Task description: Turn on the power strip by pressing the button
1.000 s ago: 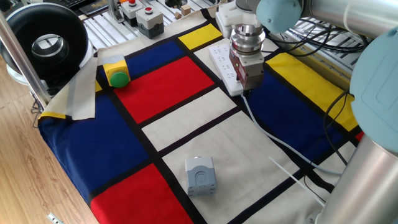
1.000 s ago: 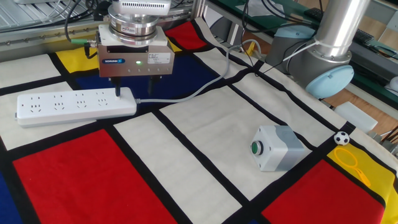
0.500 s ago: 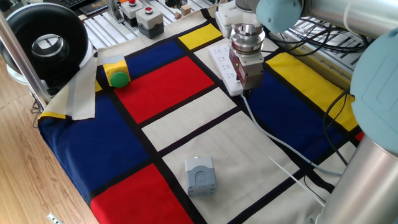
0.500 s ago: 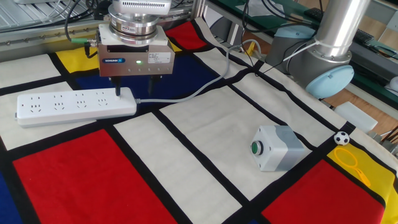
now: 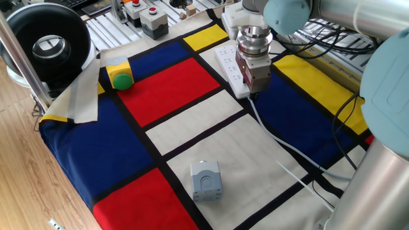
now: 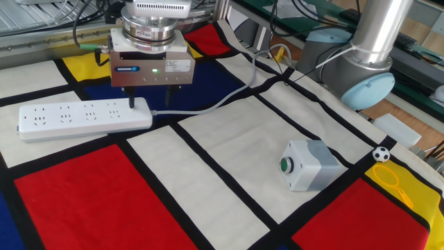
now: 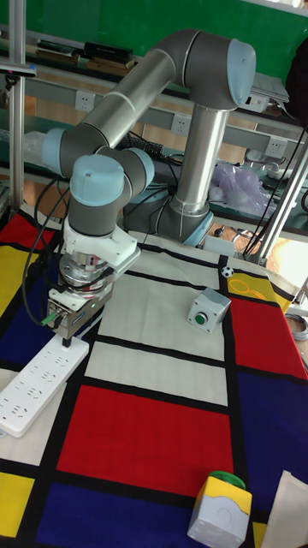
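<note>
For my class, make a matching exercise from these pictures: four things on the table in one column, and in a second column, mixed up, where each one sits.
Things
1. power strip
2. grey box with a small green button
3. yellow box with a green dome button
4. small black-and-white ball

Places
A. on a blue patch beside the big red patch
B. right under the gripper, cable running off from that end
C. on a white patch in the open, far from the arm's tool
D. next to a yellow patch near the cloth's edge

Pairs: 1-B, 2-C, 3-A, 4-D
</note>
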`<state>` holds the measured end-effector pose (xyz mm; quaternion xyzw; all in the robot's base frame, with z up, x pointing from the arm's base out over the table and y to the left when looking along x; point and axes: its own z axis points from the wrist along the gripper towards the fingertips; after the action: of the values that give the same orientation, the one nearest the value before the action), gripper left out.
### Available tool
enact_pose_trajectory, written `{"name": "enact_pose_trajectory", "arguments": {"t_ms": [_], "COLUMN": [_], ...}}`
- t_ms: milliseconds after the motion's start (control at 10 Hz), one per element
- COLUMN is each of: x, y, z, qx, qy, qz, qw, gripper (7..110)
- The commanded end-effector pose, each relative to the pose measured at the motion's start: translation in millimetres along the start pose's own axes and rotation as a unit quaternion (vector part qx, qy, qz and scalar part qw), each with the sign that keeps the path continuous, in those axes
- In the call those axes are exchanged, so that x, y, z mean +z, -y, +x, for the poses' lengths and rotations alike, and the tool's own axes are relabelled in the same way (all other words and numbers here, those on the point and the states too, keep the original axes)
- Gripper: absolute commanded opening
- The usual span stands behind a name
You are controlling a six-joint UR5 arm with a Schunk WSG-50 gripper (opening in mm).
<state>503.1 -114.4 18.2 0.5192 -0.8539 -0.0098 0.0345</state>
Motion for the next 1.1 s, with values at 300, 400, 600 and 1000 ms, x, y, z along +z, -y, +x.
{"name": "enact_pose_trajectory", "arguments": {"t_ms": [300,400,600,1000], "x": [1.1,1.8,2.4,4.3], "y": [1.3,2.9,3.3,4.6], "z": [-1.3,-2.9,-4.3,-4.8], "qx": [0.005,0.004,0.004,0.005], "qy": [0.006,0.008,0.009,0.007], "qz": [0.000,0.001,0.002,0.003], "qw": [1.0000,1.0000,1.0000,1.0000], "gripper": [66,66,66,66]}}
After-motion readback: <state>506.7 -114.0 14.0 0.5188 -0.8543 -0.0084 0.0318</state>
